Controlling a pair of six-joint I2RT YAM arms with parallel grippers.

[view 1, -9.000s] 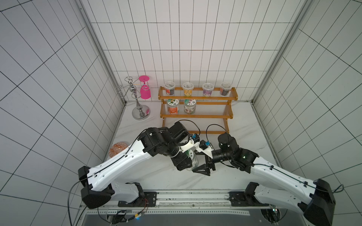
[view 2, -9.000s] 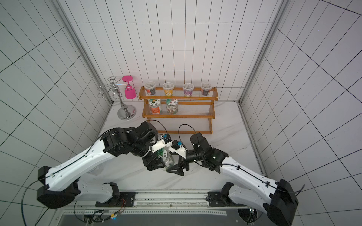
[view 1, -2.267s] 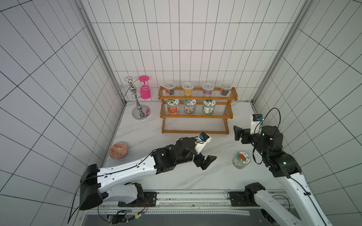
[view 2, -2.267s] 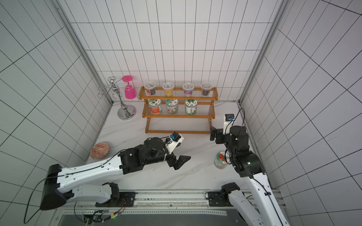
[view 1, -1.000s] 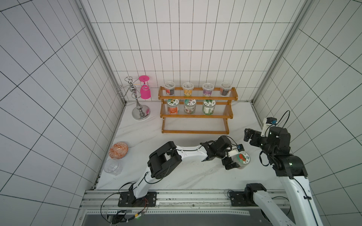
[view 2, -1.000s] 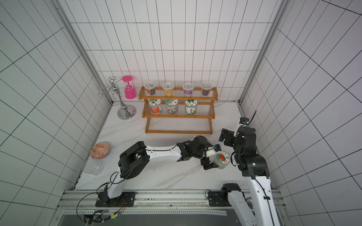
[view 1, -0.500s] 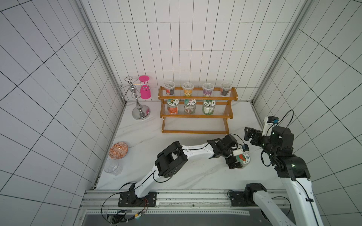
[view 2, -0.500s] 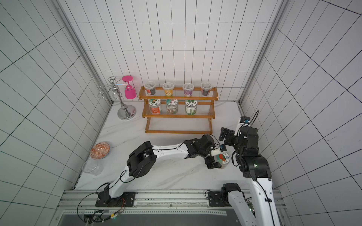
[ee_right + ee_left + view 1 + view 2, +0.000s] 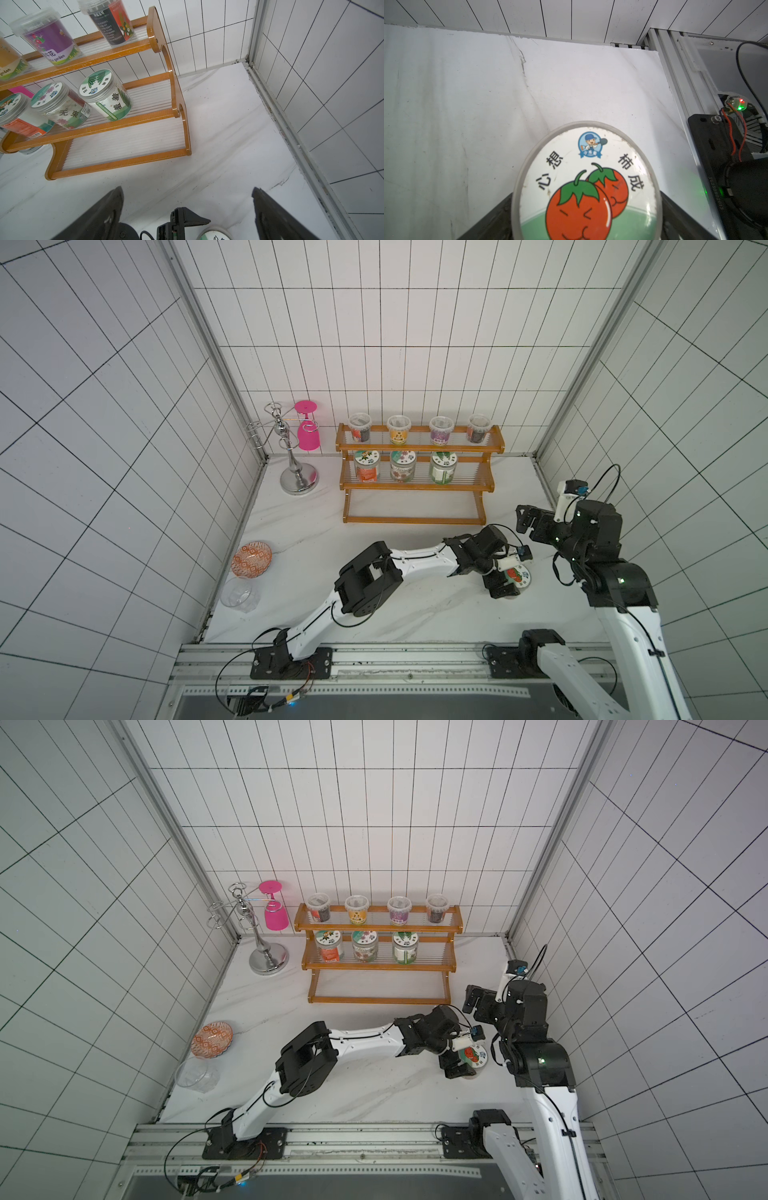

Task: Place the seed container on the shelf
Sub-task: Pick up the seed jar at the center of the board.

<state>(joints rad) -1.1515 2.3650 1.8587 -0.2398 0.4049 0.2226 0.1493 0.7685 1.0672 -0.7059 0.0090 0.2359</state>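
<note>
Approach done, lift and shelving pending: straddled clear round tomato-lidded seed jar (image 9: 519, 576) on white marble bench (image 9: 316, 531), well apart from orange-brown wooden shelf (image 9: 415, 486), with left hand (image 9: 510, 578) spread wide, not clamped; right hand (image 9: 528, 524) agape, empty.

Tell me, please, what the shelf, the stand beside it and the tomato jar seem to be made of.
The shelf looks like varnished wood: orange-brown, glossy rails; its pale translucent rods may be plastic. The stand looks like polished metal, with a mirror-like base. The jar is probably clear plastic: cloudy translucent lid rim around a printed label.
</note>
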